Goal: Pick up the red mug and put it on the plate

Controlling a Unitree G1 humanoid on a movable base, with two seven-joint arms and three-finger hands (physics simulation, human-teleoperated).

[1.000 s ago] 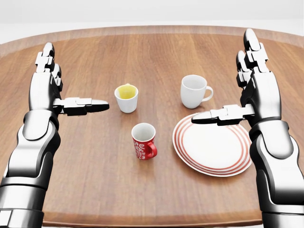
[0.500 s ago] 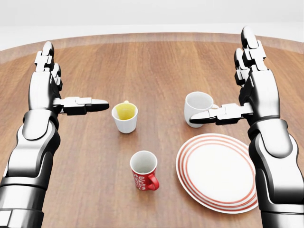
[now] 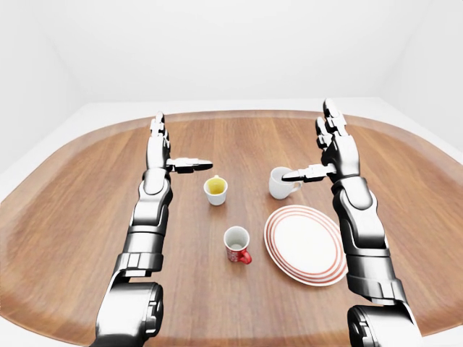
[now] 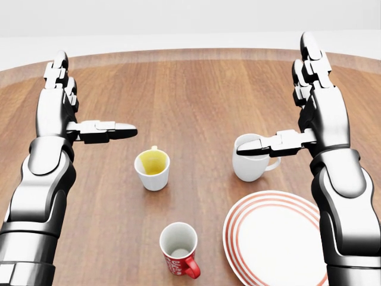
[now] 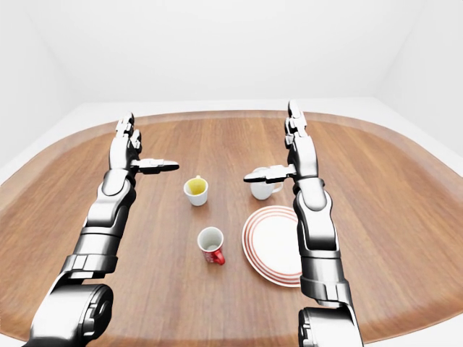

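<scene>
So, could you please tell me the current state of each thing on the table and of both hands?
Red mug: upright, empty, untouched.
Plate: flat, empty.
White mug: upright, free.
Yellow-lined cup: upright, free.
Left hand: open, raised, holding nothing.
Right hand: open, raised, thumb above the white mug.

mug [image 4: 179,250] left of plate [image 4: 275,238], on table [image 4: 196,89]

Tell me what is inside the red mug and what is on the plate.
The red mug looks empty: a pale inner wall and bare bottom show in the head view. The plate carries nothing, only its red rings. What lies under either cannot be seen.
</scene>
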